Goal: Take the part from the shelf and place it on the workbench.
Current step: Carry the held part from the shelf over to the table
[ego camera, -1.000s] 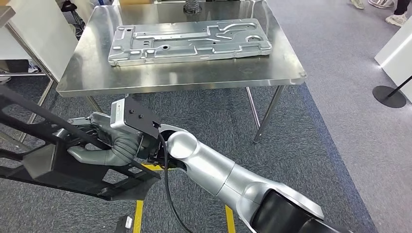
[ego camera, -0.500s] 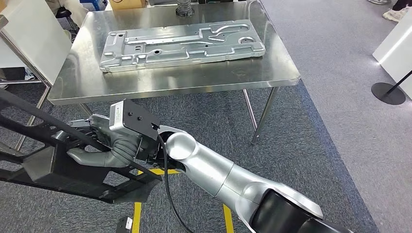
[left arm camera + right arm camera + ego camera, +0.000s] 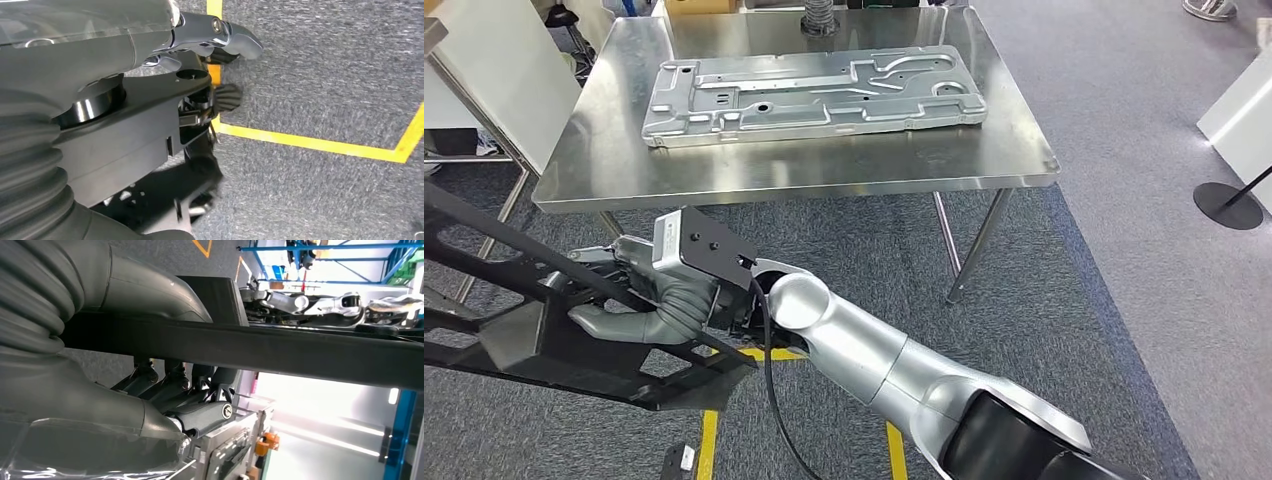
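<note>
The part (image 3: 544, 345) is a large black plastic frame, held low at my left, in front of the workbench. My right hand (image 3: 639, 295) reaches across and grips one of its bars; close up, the right hand (image 3: 125, 405) has its fingers wrapped under the black bar (image 3: 300, 352). My left hand (image 3: 75, 60) holds the same black part (image 3: 125, 145), with its thumb on one face and its silver-tipped fingers curled over the edge. The steel workbench (image 3: 824, 170) stands ahead and carries a long silver stamped plate (image 3: 814, 90).
Yellow tape lines (image 3: 709, 440) mark the grey carpet below the part. A white panel (image 3: 504, 70) stands left of the bench, and a black stanchion base (image 3: 1229, 205) sits on the floor at the right. The bench's front strip is bare steel.
The whole picture has swayed a little left and back right, so the camera moved. Both hands keep their grip on the black part, which stays in the same place relative to my arm.
</note>
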You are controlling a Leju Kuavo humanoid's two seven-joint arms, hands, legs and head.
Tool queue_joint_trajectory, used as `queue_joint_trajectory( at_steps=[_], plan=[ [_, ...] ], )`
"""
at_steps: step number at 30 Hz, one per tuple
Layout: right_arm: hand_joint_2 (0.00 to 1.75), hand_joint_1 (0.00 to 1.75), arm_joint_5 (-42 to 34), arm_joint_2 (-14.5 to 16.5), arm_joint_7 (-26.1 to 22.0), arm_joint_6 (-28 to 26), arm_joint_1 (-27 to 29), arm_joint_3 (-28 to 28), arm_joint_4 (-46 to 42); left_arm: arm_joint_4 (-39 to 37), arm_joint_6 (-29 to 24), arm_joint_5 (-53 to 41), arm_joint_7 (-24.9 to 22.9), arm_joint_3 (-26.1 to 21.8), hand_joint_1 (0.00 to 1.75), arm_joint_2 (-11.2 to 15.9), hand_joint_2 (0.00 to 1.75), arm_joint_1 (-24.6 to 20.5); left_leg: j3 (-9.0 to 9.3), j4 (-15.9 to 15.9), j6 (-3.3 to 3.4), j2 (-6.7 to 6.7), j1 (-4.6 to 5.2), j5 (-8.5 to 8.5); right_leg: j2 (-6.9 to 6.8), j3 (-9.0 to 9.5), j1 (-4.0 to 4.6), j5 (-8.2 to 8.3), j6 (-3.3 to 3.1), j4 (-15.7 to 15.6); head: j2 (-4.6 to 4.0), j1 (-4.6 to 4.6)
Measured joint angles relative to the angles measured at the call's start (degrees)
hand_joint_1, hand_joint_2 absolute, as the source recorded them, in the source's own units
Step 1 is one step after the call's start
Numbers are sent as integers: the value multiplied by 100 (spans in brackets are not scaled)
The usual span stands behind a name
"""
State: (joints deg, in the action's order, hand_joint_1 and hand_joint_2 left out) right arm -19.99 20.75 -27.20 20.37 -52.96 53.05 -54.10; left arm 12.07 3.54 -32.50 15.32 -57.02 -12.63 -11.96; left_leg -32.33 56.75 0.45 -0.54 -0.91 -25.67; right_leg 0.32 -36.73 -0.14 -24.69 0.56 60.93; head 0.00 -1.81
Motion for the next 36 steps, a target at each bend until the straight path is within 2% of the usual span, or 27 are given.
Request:
queue_joint_trajectory(
  at_steps=[1,2,5,6,7,9,10,11,12,13,14,15,16,17,20,21,22,23,25,26,27,28,30,31,32,34,36],
  plan=[
    [175,175,15,0,11,2,-1,0,-2,0,0,-3,3,0,0,-3,175,-2,19,4,-27,0,10,-24,1,121,11,91,-28,-269,0,-2],
    [175,175,30,0,27,5,-1,0,-3,0,0,-5,7,0,0,-5,175,-2,27,5,-58,3,16,-44,4,172,25,103,-54,-386,0,-3],
    [175,175,69,5,68,16,-1,-1,-14,0,3,-9,12,0,0,-5,175,-7,36,21,-161,14,7,-99,19,213,20,89,-137,-438,1,-4],
    [175,175,78,9,73,20,-3,-2,-21,0,5,-11,13,0,0,-5,175,-9,-7,133,-193,17,3,-170,17,238,4,91,-164,-463,1,-8],
    [175,175,86,15,74,22,-5,-3,-27,0,9,-12,13,0,0,-5,175,-10,-117,373,-222,19,-3,-298,12,265,-13,90,-187,-484,1,-12],
    [175,175,98,21,77,30,2,-4,-30,0,13,-13,14,0,0,-4,175,-4,-524,1163,-270,22,-17,-637,4,287,-10,66,-219,-486,0,-16],
    [175,175,103,22,78,32,14,-4,-29,0,13,-13,14,0,0,-2,175,2,-739,1527,-286,22,-23,-744,5,293,-7,52,-226,-481,0,-15],
    [175,175,106,22,79,33,25,-4,-29,0,13,-14,14,0,0,2,175,9,-876,1717,-295,22,-24,-744,7,302,-5,34,-227,-473,0,-15],
    [175,175,109,21,80,34,32,-4,-29,0,13,-15,14,0,0,5,175,14,-895,1670,-296,22,-25,-624,11,321,-5,13,-222,-465,0,-15],
    [175,175,110,22,81,36,35,-4,-29,0,13,-17,14,0,0,9,175,17,-792,1386,-290,24,-26,-403,15,351,-7,-13,-213,-456,0,-15],
    [175,175,110,22,83,38,35,-4,-30,0,13,-19,14,0,0,10,175,17,-609,949,-278,29,-28,-147,18,387,-7,-46,-199,-447,0,-15],
    [175,175,111,23,84,40,34,-4,-31,0,14,-19,14,0,0,11,175,14,-424,540,-258,34,-17,29,21,414,5,-77,-176,-434,0,-14],
    [175,175,111,24,86,43,32,-4,-31,0,14,-18,16,0,0,11,175,12,-288,241,-223,34,-6,137,24,426,15,-99,-150,-426,0,-11],
    [175,175,111,24,87,44,31,-4,-30,0,15,-15,19,0,0,11,175,12,-222,91,-184,32,7,160,26,426,25,-113,-121,-421,0,-9],
    [175,175,98,27,77,45,24,-4,-29,0,17,-3,28,-2,0,14,175,28,-209,55,-65,18,6,136,23,419,29,-145,-29,-407,1,-5],
    [175,175,86,30,68,44,16,-4,-30,0,20,1,30,-2,0,14,175,29,-199,42,-27,19,-5,138,18,384,26,-206,-1,-317,1,0],
    [175,175,72,31,56,43,8,-4,-30,0,24,3,31,-2,0,14,175,28,-187,28,7,21,-17,139,13,285,24,-326,24,-105,1,5],
    [175,175,60,30,49,42,2,-4,-28,0,28,6,31,-2,0,13,175,27,-181,25,30,25,-16,133,9,115,14,-491,41,234,0,10],
    [175,175,45,19,40,40,2,-4,-12,0,33,9,31,-2,0,16,175,30,-177,28,62,28,-4,115,5,-346,3,-809,62,1071,0,17],
    [175,175,44,11,40,40,6,-4,-3,0,33,9,31,-2,0,18,175,34,-170,30,69,25,2,104,5,-509,-3,-839,64,1319,0,16],
    [175,175,43,5,40,40,10,-4,5,0,33,9,31,-2,0,19,175,38,-155,32,71,18,8,90,5,-558,-6,-747,56,1335,0,18],
    [175,175,43,1,40,40,11,-4,8,0,33,10,31,-2,0,20,175,40,-130,34,68,10,16,73,4,-481,-6,-547,37,1098,0,17],
    [175,175,39,-1,40,41,6,-4,9,0,39,10,31,-2,0,13,175,44,-67,38,48,-1,31,28,2,-108,15,-89,-38,246,0,15],
    [175,175,36,0,40,41,0,-4,10,0,45,11,31,-2,0,9,175,43,-51,42,27,-3,43,6,-1,43,29,42,-70,-98,1,12],
    [175,175,31,1,40,41,-4,-4,10,0,51,11,30,-2,0,4,175,42,-46,44,2,-2,42,-12,0,130,47,97,-94,-303,1,8],
    [175,175,22,1,40,34,-9,-4,12,0,62,10,31,-2,0,2,175,37,-44,33,-65,4,36,-31,8,156,67,84,-123,-398,1,2],
    [175,175,13,11,40,26,-13,-4,5,0,70,10,31,-2,0,2,175,35,-38,64,-125,14,24,-75,14,211,34,93,-159,-460,1,-1]
  ],
)
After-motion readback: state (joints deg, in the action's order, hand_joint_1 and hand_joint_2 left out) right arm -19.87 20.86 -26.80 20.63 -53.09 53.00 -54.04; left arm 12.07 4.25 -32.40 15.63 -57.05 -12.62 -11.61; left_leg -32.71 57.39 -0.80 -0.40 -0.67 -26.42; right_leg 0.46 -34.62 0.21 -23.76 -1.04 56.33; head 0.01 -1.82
